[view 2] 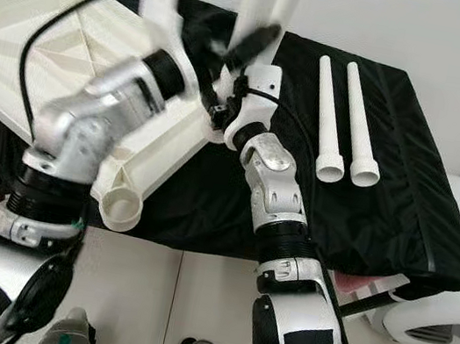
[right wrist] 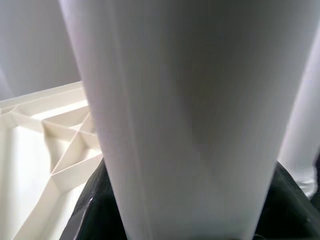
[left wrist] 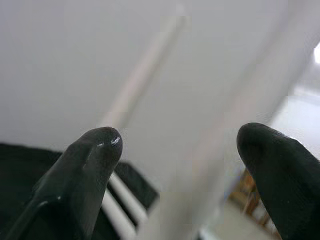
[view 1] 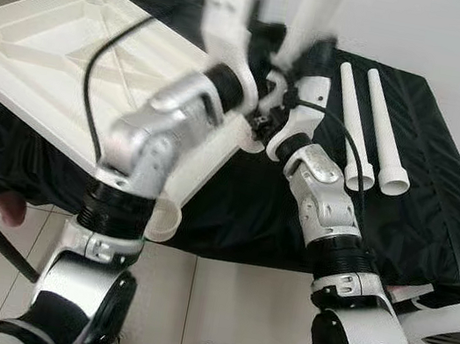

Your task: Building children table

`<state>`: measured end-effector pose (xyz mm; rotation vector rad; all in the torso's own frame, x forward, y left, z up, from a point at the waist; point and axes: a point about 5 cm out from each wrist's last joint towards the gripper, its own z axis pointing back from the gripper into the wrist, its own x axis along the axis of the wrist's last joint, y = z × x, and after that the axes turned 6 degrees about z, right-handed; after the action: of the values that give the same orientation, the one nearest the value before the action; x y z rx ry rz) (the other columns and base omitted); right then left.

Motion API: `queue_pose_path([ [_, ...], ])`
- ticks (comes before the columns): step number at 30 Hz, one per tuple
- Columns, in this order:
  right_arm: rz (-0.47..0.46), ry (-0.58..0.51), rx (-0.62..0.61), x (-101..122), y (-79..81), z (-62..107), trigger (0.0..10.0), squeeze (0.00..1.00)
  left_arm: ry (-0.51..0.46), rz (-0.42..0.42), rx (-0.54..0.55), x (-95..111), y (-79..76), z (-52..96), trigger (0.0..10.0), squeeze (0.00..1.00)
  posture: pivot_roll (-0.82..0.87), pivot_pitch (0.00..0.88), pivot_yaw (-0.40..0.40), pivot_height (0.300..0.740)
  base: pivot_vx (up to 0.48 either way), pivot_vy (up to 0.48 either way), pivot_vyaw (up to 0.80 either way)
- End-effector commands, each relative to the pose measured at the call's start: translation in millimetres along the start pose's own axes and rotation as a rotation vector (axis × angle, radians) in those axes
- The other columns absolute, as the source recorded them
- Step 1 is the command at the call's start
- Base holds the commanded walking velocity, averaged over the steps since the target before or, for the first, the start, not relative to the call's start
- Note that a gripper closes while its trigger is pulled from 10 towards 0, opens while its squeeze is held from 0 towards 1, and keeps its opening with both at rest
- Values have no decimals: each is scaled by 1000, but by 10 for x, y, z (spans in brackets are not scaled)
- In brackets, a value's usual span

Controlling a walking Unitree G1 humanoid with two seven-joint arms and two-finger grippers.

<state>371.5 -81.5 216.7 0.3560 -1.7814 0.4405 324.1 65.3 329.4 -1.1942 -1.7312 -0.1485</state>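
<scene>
So the white tabletop (view 1: 45, 59) lies upside down on the counter (view 2: 403, 202), ribs up, with a round corner socket (view 2: 121, 206) hanging over the near edge. The counter's covered in a black cloth. Two spare legs (view 2: 346, 121) lie side by side on the cloth off to the right, well apart from the tabletop.

The right gripper (view 2: 250, 46) is up near the tabletop's right corner, clamped on a white leg (view 1: 316, 13) that stands pretty much upright and runs out the top of the frame. In the right wrist view that leg (right wrist: 190, 120) sits right up against the camera between the fingers, with the ribbed tabletop (right wrist: 40, 145) just behind it.

The left gripper (view 1: 229, 2) is raised beside the same leg, blurry. Its fingers (left wrist: 85, 170) are spread apart, and the leg (left wrist: 225, 140) shows as a pale blur in the gap between them, can't tell if either finger touches it
</scene>
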Motion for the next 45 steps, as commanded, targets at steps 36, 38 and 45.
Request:
queue_pose_path([
  [36, -129, -167, -310, -140, -497, 651, 10000, 0, 592, -546, 167, -863, 720, 1035, 10000, 0, 63, 50, -76, 740, 0, 0, 0],
  [38, -129, -167, -310, -140, -497, 651, 10000, 0, 592, -546, 167, -863, 720, 1035, 10000, 0, 63, 50, -76, 740, 0, 0, 0],
  [45, -113, -158, -330, -154, -583, 753, 10000, 0, 745, -593, 79, -939, 759, 1315, 10000, 0, 67, 60, -78, 740, 0, 0, 0],
])
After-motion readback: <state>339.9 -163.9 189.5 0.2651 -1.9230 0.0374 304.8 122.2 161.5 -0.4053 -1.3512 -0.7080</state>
